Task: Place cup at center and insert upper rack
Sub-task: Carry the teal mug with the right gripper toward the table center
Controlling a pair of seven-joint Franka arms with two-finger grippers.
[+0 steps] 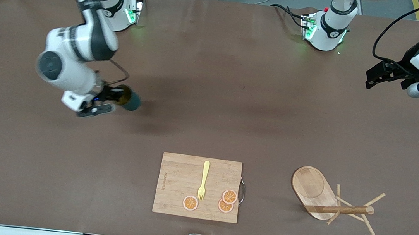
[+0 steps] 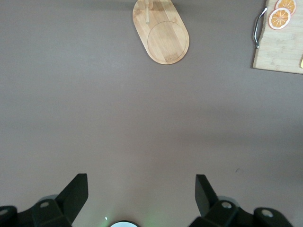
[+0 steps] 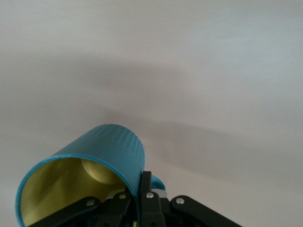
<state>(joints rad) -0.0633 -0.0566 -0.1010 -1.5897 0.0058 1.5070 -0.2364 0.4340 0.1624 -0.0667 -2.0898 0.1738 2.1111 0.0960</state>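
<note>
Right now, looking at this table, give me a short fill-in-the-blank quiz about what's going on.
1. The right gripper is shut on the rim of the ____.
2. The mug tree stands on its ____, upright.
3. On the cutting board, a yellow ____ rests beside three orange slices.
4. The left gripper hangs ____ over bare table.

Missing words: cup; base; fork; open

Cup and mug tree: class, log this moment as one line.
right gripper: shut on cup rim, tilted above table | left gripper: open, waiting | upper rack: standing upright beside cutting board
</note>
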